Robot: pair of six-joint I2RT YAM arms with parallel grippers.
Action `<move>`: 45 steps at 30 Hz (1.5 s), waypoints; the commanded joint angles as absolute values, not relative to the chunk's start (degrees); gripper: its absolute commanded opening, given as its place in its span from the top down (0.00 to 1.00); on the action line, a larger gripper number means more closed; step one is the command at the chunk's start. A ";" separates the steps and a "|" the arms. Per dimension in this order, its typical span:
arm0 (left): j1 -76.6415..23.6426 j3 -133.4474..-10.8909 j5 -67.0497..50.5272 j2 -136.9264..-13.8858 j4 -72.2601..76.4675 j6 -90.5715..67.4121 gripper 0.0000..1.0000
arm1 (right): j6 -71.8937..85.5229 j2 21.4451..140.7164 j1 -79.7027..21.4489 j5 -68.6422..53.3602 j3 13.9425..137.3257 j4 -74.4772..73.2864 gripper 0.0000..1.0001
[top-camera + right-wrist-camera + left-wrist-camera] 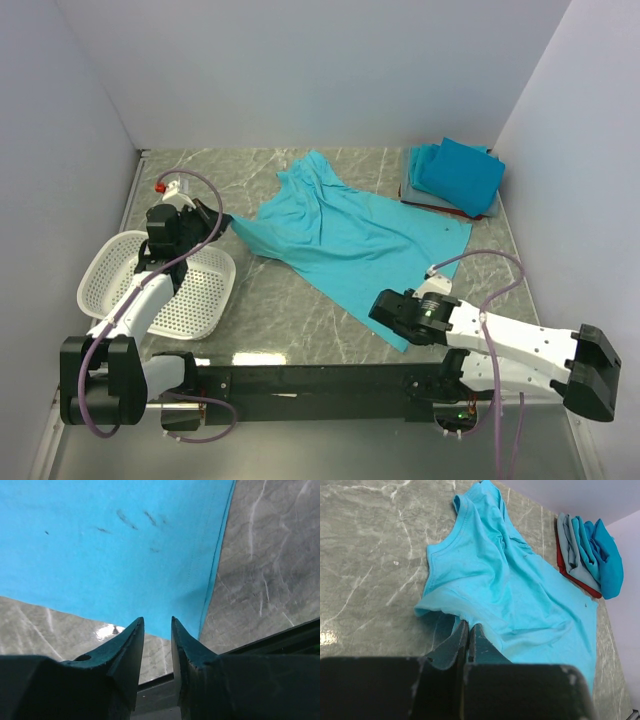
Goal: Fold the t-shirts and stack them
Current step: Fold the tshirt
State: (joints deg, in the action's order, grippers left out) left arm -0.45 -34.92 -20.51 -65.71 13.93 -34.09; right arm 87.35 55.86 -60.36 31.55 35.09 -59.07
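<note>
- Found left gripper [468,630] with fingers [457,642] pressed together, pinching a sleeve edge of the spread shirt [350,235].
- Found right gripper [157,622] with fingers [127,645] a narrow gap apart and nothing seen between them. Tips poised at the near hem corner of the same shirt. Cannot tell whether touching cloth.
- Counted one spread shirt: bright teal, rumpled, lying mid-table, one sleeve drawn toward the left arm, hem toward the right arm.
- Counted one stack of folded shirts [458,178] in the far right corner, well apart from both grippers. Saw four colours in it: dark teal on top, then lighter teal, pale grey-blue, red at the bottom. Could not settle the exact number of pieces.
- Counted one basket [110,265]: white, perforated, at near left under the left arm.
- Noted table [290,320]: grey-green marbled top, slightly glossy.
- Noted walls [300,70]: plain, pale, closing in the table on the left, far and right sides.
</note>
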 commanded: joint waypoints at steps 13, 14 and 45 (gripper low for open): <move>-0.18 -34.63 -21.89 -64.86 16.61 -33.84 0.99 | 92.29 60.03 -65.21 26.46 30.68 -57.92 0.64; -0.18 -34.54 -21.97 -64.78 16.61 -33.84 0.99 | 92.37 60.38 -65.30 26.28 30.67 -58.01 0.63; 1.05 -34.45 -22.32 -65.48 17.31 -34.19 0.99 | 93.08 59.33 -67.59 25.75 26.46 -55.28 0.75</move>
